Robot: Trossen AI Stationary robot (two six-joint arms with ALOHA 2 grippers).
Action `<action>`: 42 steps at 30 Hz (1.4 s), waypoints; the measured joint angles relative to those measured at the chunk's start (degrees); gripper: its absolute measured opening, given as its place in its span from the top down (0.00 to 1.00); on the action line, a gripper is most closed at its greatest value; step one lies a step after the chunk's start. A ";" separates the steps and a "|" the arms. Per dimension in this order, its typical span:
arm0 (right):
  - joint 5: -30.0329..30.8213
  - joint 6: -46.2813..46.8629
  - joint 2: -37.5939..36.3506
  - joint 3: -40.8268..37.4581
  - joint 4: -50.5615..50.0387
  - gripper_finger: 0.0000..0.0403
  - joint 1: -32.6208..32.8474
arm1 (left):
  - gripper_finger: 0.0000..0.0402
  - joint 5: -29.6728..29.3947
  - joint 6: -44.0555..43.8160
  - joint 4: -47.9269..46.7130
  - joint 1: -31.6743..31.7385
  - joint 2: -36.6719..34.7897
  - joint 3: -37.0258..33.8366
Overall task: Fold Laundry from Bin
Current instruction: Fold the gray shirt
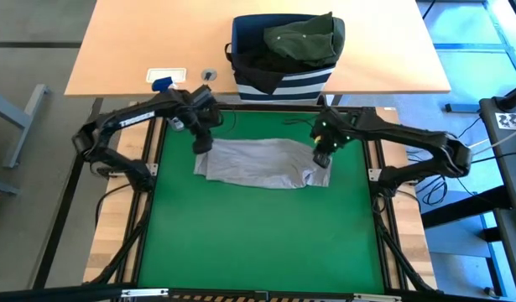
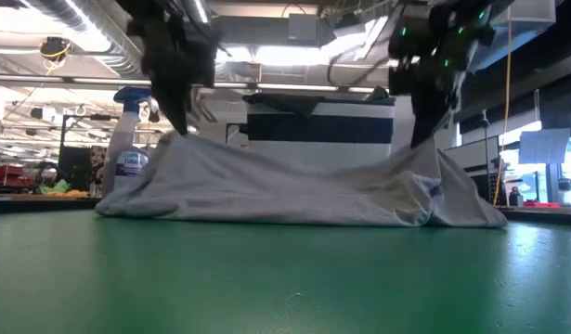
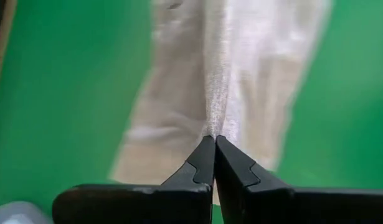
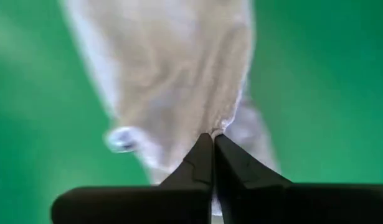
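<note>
Both grippers, left (image 1: pixel 204 143) and right (image 1: pixel 322 157), pinch opposite ends of the light grey garment (image 1: pixel 258 164), cloth stretched between them on green mat (image 1: pixel 258 235).

Both arms were dark, nearly black, built of jointed tubular links; the left arm (image 1: pixel 123 122) carried pale lettering along one link, and the right arm (image 1: pixel 409 143) had thin cables trailing near its far end; small green lights glowed on the right wrist; the left gripper (image 3: pixel 214 142) ended in two matte black wedge-shaped fingers tapering to narrow tips; the right gripper (image 4: pixel 213 138) looked the same, with stepped notches along its fingers (image 4: pixel 247 171).
</note>
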 joint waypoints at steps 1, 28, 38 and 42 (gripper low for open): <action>-0.69 1.40 -0.75 0.00 -0.07 0.99 1.94 | 1.00 1.52 -1.15 -1.10 -1.13 -1.23 0.00; 9.91 53.81 3.38 -12.20 21.72 0.87 63.02 | 0.93 -0.37 -60.83 24.53 -63.00 -7.07 -19.70; -0.04 52.02 3.50 -12.21 20.49 0.54 62.47 | 0.67 7.29 -65.98 24.51 -62.57 -7.07 -18.08; 5.21 48.82 2.36 -12.20 20.25 0.48 59.69 | 0.66 -2.31 -62.58 24.50 -60.33 -7.09 -15.67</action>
